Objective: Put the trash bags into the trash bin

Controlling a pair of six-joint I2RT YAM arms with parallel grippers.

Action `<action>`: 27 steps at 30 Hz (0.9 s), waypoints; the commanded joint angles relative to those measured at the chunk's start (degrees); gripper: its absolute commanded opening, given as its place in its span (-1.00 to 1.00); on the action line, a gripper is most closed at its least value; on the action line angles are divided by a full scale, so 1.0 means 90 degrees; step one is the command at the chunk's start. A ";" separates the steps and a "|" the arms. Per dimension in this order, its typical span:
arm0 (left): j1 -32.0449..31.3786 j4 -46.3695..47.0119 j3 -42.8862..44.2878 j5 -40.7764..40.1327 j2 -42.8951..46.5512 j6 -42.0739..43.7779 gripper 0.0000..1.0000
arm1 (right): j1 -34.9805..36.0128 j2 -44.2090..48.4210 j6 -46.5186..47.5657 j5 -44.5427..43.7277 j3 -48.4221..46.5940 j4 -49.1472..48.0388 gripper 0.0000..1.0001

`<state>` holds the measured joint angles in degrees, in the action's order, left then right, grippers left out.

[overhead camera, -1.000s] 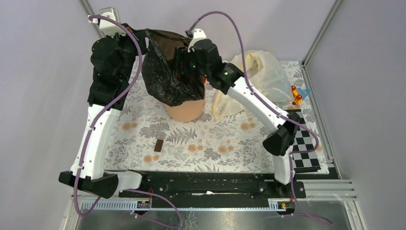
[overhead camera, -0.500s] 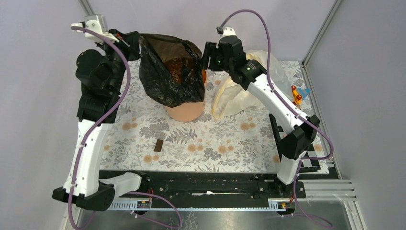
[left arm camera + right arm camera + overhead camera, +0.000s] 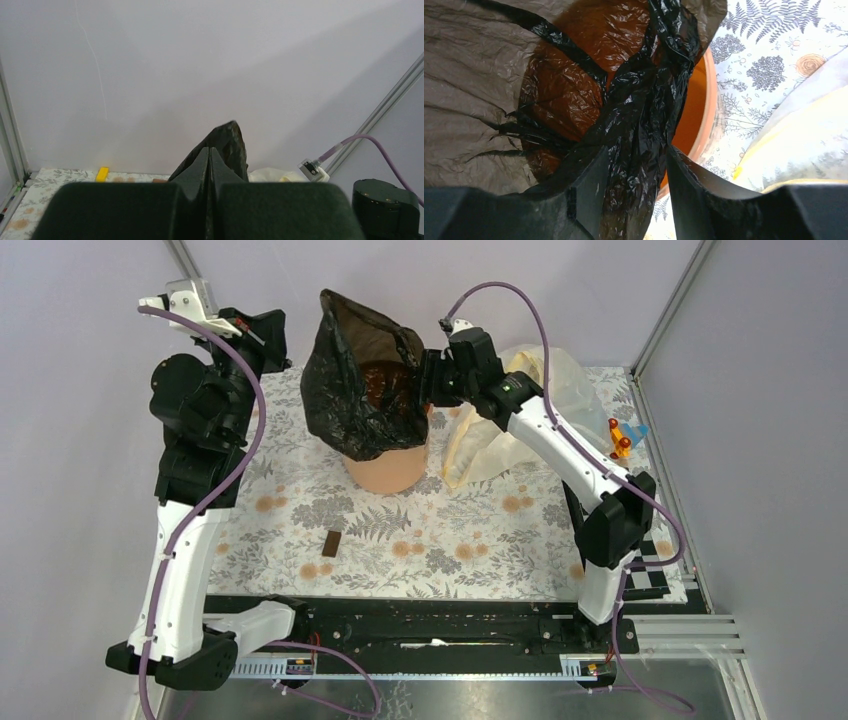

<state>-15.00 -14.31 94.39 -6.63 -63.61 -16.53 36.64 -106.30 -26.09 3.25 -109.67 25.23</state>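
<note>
The black trash bag (image 3: 350, 390) is draped over the peach-orange trash bin (image 3: 385, 472), its mouth spread wide and its left corner pulled up into a peak. My left gripper (image 3: 283, 335) is just left of that corner, clear of it, and in the left wrist view it (image 3: 210, 149) is shut, with the bag's peak (image 3: 231, 142) rising right behind its tips. My right gripper (image 3: 428, 380) is at the bag's right side over the bin rim (image 3: 709, 100). Seen from the right wrist, it (image 3: 637, 150) stands open astride a bunched fold of the bag (image 3: 639, 95).
A cream-white plastic bag (image 3: 540, 390) lies just right of the bin. A small brown block (image 3: 332, 543) sits on the floral mat in front. An orange and blue toy (image 3: 622, 437) and a checkerboard (image 3: 640, 550) are at the right edge. Walls stand close behind.
My right gripper left the bin's mouth, swung right, and came back to the bag's right side with narrowing jaws. My left arm drew back left, and the bag's left corner rose into a peak.
</note>
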 commanded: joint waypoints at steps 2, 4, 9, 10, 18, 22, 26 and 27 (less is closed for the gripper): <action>0.0027 -0.0290 0.0165 0.0037 -0.0036 -0.0042 -0.68 | 0.0010 -0.0389 -0.0234 0.0189 -0.0458 0.0089 0.12; 0.0027 -0.0599 0.0165 0.0179 -0.0087 -0.0138 -0.18 | 0.0013 -0.0479 -0.0259 0.0130 -0.0460 0.0116 0.11; 0.0027 -0.0729 -0.0055 0.0704 -0.0139 -0.0360 0.39 | 0.0017 -0.0632 -0.0340 0.0326 -0.0548 0.0116 -0.18; 0.0027 -0.0785 -0.0050 0.0860 -0.0173 -0.0384 0.42 | 0.0011 -0.0655 -0.0351 0.0370 -0.0594 0.0116 -0.35; 0.0029 -0.1183 -0.0193 0.0495 -0.0180 -0.0378 0.66 | 0.0011 -0.0351 -0.0211 -0.0003 -0.0669 0.0184 -1.00; 0.0027 -0.1243 -0.0186 0.0793 -0.0178 -0.0447 0.79 | 0.0013 -0.0151 -0.0069 -0.0301 -0.0702 0.0359 -1.00; 0.0027 -0.1240 -0.0059 0.1425 -0.0265 -0.0616 0.81 | 0.0019 0.0039 0.0067 -0.0526 -0.0720 0.0456 -1.00; 0.0027 -0.1239 -0.0009 0.1571 -0.0294 -0.0652 0.80 | 0.0019 0.0085 0.0095 -0.0559 -0.0719 0.0470 -1.00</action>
<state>-15.00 -26.57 92.73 1.28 -65.52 -20.62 36.62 -110.85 -27.31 1.69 -113.30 28.53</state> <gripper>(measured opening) 0.904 0.014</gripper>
